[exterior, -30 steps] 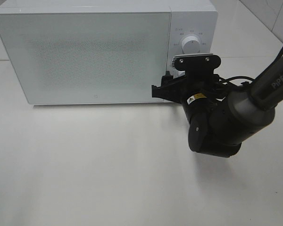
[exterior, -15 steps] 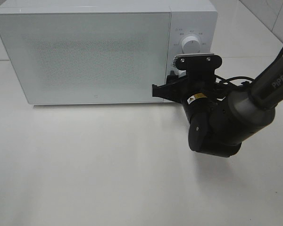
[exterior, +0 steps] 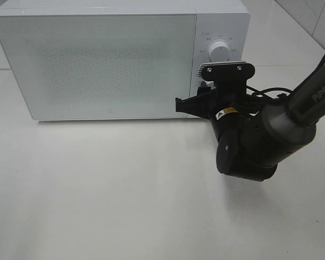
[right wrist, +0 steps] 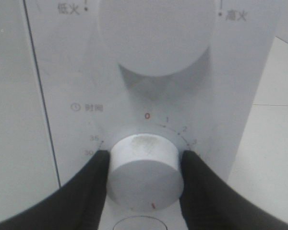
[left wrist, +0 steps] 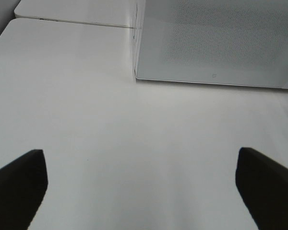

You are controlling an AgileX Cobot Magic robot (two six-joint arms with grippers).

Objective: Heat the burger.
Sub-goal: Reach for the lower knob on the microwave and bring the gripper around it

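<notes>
The burger is out of view in every frame. A white microwave (exterior: 97, 65) stands at the back of the table with its door shut. My right gripper (right wrist: 145, 178) is at the control panel and is shut on the lower timer knob (right wrist: 145, 165), one black finger on each side. The knob's red mark points downward. The upper power knob (right wrist: 156, 33) is free. In the exterior high view the right arm's wrist (exterior: 227, 92) covers the timer knob. My left gripper (left wrist: 141, 191) is open and empty, low over the table in front of the microwave's (left wrist: 216, 43) left corner.
The white tabletop (exterior: 97, 189) spreads in front of the microwave. A second white surface (left wrist: 77, 12) lies behind the microwave's left side. The right arm's bulky black body (exterior: 249, 146) hangs over the table right of centre.
The right wrist has shifted very slightly at the timer knob. The microwave door stays shut and nothing else has moved.
</notes>
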